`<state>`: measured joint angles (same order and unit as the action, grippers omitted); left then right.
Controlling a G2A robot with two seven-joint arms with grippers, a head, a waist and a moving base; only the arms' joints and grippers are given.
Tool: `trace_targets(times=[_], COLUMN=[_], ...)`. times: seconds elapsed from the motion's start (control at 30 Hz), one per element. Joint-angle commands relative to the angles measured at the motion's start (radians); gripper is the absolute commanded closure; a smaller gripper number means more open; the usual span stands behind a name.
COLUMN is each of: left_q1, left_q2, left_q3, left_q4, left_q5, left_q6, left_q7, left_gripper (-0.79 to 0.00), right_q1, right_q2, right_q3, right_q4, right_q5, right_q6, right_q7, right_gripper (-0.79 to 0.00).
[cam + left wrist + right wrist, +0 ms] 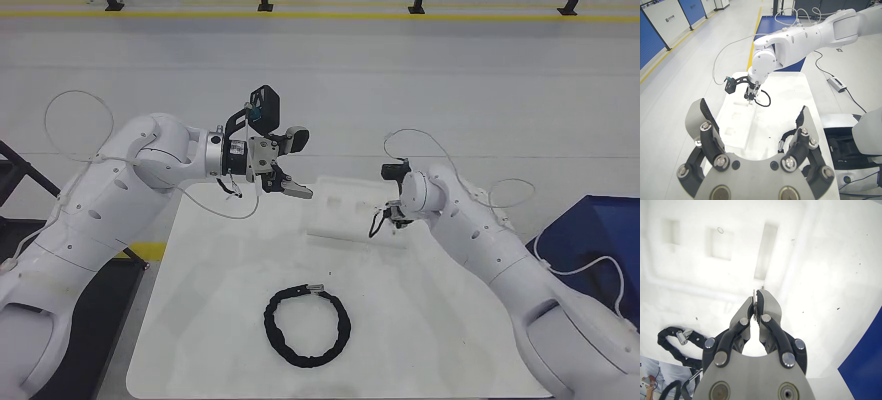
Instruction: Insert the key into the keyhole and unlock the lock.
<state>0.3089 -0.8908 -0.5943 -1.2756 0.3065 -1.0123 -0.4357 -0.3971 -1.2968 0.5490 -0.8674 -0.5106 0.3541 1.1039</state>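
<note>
1. Over the white foam tray (345,215) at the far side of the tabletop (430,330), my right end effector (755,294) points down, its fingers pinched tight on the key (754,303).
2. The key is a thin, flat metal piece seen edge-on. Its long axis runs along my fingers, and its tip pokes out past the fingertips toward the tray, close to the end of a long narrow slot (766,251).
3. My left end effector (753,106) hangs above the far edge of the tabletop, beside the tray's left end, spread wide and holding nothing.
4. The lock (307,327), a chain in a black fabric sleeve, lies flat as a ring near the middle of the tabletop. It is on the near side of the tray and well apart from the key.
5. Its silver cylinder (681,337) sits on the ring's far side, lying flat with its long axis along the ring. One round end face shows in the right wrist view.
</note>
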Motion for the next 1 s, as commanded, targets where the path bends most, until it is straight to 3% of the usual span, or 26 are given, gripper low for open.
trace_targets(times=[0.0, 0.3, 0.63, 0.97], left_q1=[0.000, 0.000, 0.000, 0.000], left_q2=[0.000, 0.000, 0.000, 0.000], left_q3=[0.000, 0.000, 0.000, 0.000], left_q4=[0.000, 0.000, 0.000, 0.000], left_q5=[0.000, 0.000, 0.000, 0.000], left_q6=[0.000, 0.000, 0.000, 0.000], left_q7=[0.000, 0.000, 0.000, 0.000], left_gripper=[-0.785, -0.785, -0.785, -0.785], right_q1=[-0.009, -0.104, -0.283, -0.439], right_q2=[0.014, 0.097, 0.183, 0.227], right_q3=[0.026, 0.213, 0.490, 0.745], right_q4=[-0.033, -0.260, -0.546, -0.716], right_q5=[0.001, 0.081, 0.230, 0.453], right_q6=[-0.008, -0.123, -0.253, -0.450], right_q7=[0.017, 0.084, 0.132, 0.024], right_gripper=[0.000, 0.000, 0.000, 0.000])
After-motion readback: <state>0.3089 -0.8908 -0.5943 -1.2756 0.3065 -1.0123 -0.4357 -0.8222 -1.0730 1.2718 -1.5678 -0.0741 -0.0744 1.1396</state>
